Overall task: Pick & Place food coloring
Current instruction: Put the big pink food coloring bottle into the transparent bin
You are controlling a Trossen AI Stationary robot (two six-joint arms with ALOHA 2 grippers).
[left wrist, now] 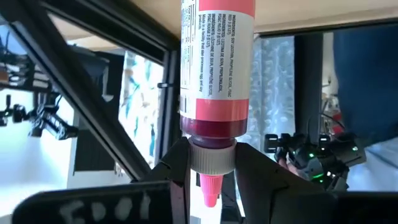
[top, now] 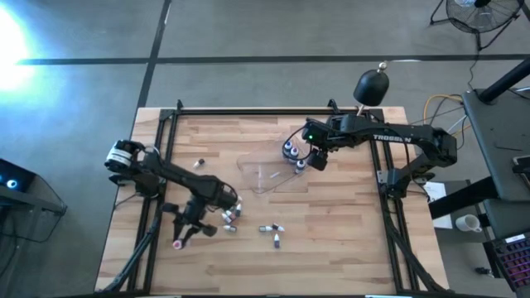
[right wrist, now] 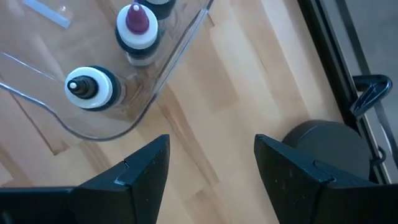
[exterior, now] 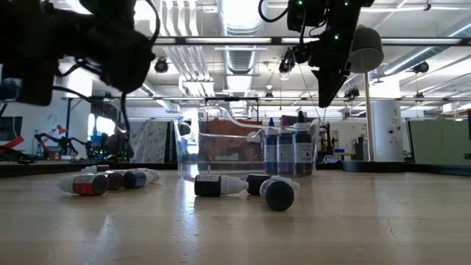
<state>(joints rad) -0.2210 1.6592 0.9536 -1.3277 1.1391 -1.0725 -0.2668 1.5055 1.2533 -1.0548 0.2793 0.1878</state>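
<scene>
left claw (top: pixel 184 236) grips red bottle (left wrist: pixel 214 68) | right claw (right wrist: pixel 211 168) agape, seemingly above tray (right wrist: pixel 168 71)

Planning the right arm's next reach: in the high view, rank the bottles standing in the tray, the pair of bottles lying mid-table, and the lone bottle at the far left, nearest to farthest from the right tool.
1. Bottles standing in the tray: just left of the right tool.
2. Pair of bottles lying mid-table: toward the front.
3. Lone bottle at the far left: beside the left arm.
</scene>
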